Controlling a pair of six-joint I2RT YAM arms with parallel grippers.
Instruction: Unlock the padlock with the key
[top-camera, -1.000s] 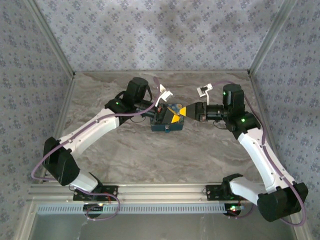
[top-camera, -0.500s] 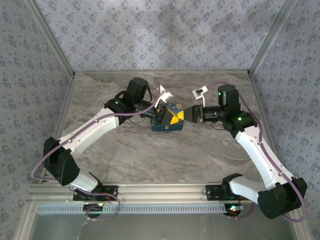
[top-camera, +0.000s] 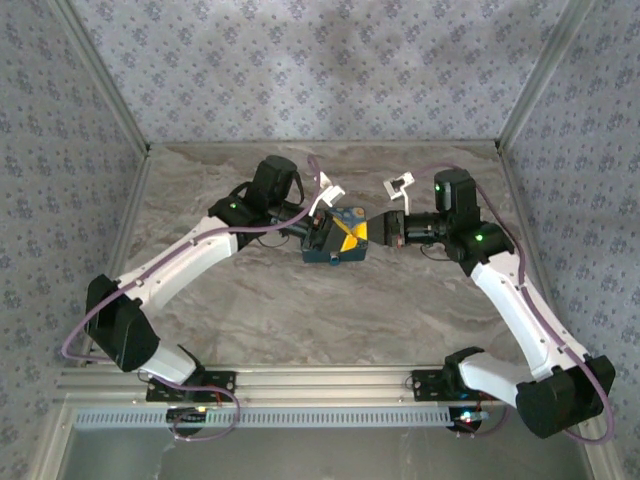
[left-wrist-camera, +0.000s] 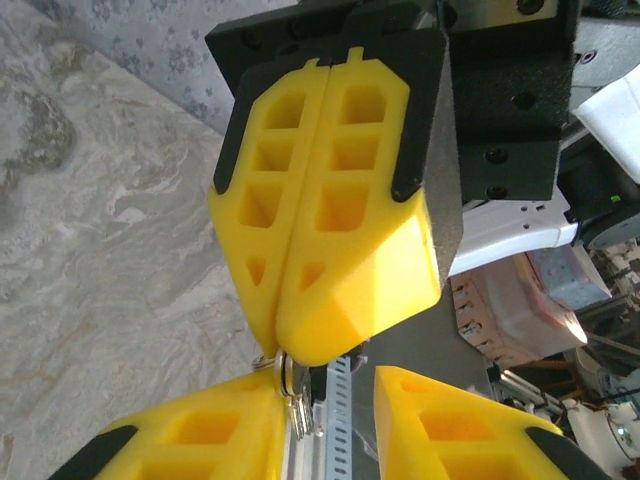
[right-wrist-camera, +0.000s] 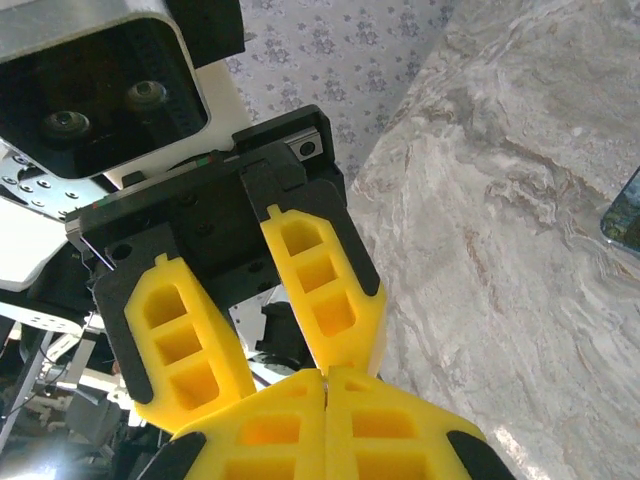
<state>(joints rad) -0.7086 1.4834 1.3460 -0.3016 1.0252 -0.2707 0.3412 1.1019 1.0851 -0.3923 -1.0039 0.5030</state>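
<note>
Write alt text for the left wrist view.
The right gripper, its yellow fingers shut, reaches toward the camera and pinches a small metal key on a ring at its tip. The left gripper has its fingers apart below, one on either side of the key, above a marbled table.
</note>
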